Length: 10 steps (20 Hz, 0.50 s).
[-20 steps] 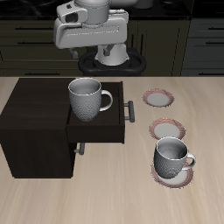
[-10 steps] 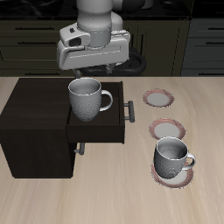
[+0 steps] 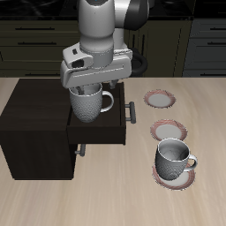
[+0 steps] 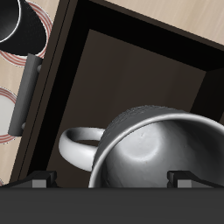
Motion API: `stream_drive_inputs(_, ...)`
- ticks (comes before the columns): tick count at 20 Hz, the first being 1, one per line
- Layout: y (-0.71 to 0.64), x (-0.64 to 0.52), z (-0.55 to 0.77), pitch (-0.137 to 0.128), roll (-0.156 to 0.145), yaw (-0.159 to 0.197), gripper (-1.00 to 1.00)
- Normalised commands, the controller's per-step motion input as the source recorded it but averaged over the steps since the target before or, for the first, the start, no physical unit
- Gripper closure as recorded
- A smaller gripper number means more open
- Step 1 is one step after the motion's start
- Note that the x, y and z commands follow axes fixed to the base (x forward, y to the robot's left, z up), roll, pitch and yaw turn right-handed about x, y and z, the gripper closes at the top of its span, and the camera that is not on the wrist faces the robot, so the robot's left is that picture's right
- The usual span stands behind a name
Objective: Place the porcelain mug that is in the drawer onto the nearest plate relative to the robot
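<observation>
Pale wood makes up the tabletop (image 3: 106,199), and nearest its front edge a second mug (image 3: 173,160) already sits on a plate (image 3: 164,179), which rules that saucer out as the target. Just behind it lies an empty plate (image 3: 169,131), and farther back again another empty plate (image 3: 160,98), the one closest to the robot's base and, by my reading, the one the task means.

Beside these, the dark drawer (image 3: 95,132) is pulled out of its cabinet (image 3: 35,128), its grey bar handle (image 3: 132,114) facing the plates. The porcelain mug (image 3: 86,100) stands upright inside the drawer, loop handle turned toward the drawer front, so its rim is open to a grasp from above.

Directly over it hangs the end effector (image 3: 91,88). In the wrist view only the mug's handle-side wall lies between the two fingertips (image 4: 37,182), which are spread wide on either side of the rim and touch nothing yet. That placement suggests a descent to pinch the mug's wall, then a lift clear of the drawer walls.
</observation>
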Motion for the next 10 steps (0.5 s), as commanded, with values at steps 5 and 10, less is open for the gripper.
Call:
stream_drive_inputs(5, 0.07, 0.02, -0.35, 0.067, 0.018, -0.004, -1.0)
stream_drive_inputs(10, 0.11, -0.18, -0.26, 0.011, 0.046, -0.048, 1.0)
